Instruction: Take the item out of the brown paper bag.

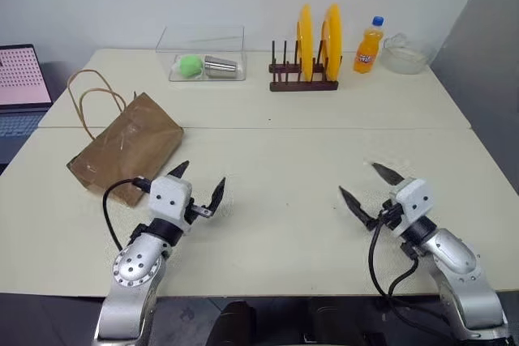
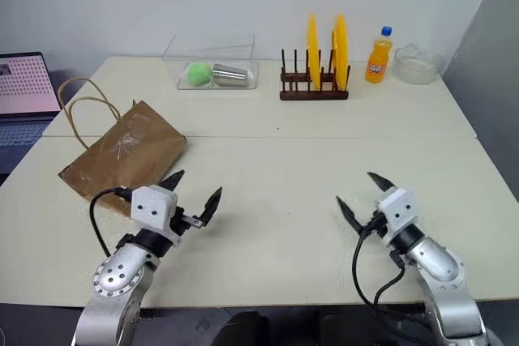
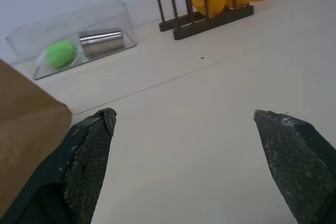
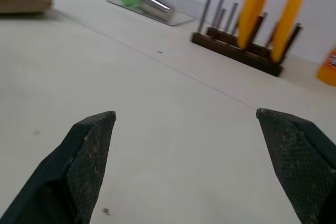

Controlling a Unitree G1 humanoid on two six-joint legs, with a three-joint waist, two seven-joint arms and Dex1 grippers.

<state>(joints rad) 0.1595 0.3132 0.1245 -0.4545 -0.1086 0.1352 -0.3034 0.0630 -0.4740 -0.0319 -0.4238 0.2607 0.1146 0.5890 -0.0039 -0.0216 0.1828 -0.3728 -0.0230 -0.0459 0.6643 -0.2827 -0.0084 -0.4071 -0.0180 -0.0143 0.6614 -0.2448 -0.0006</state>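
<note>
Nearest the robot, both pincers hover above the smooth, cream-coloured counter [image 1: 276, 168]. The left pincer [image 1: 199, 184] is spread wide and holds nothing; its black fingers taper to points, and the left wrist view shows their inner pads [image 3: 92, 153] with a fine cross-hatched texture. The right pincer [image 1: 369, 188] is equally wide and empty, angled toward the robot's left.

Just beyond the left pincer, close to its outer finger but whether touching it cannot be told, lies the brown paper bag [image 1: 126, 147]. It is flat on its side, creased kraft paper, rectangular, with thin tan twisted loop handles [image 1: 85, 103] trailing from its far end. The item cannot be seen; the bag's mouth faces away.

A seam runs across the counter past the bag. At the far edge stand a clear rigid plastic box [image 1: 203, 54] holding a fuzzy green ball [image 1: 190, 66] and a ribbed metal cylinder [image 1: 220, 66], a dark wooden peg rack [image 1: 302, 79] holding two yellow plates [image 1: 318, 38] upright, an orange drink bottle [image 1: 370, 44] and a glass bowl [image 1: 404, 54].
</note>
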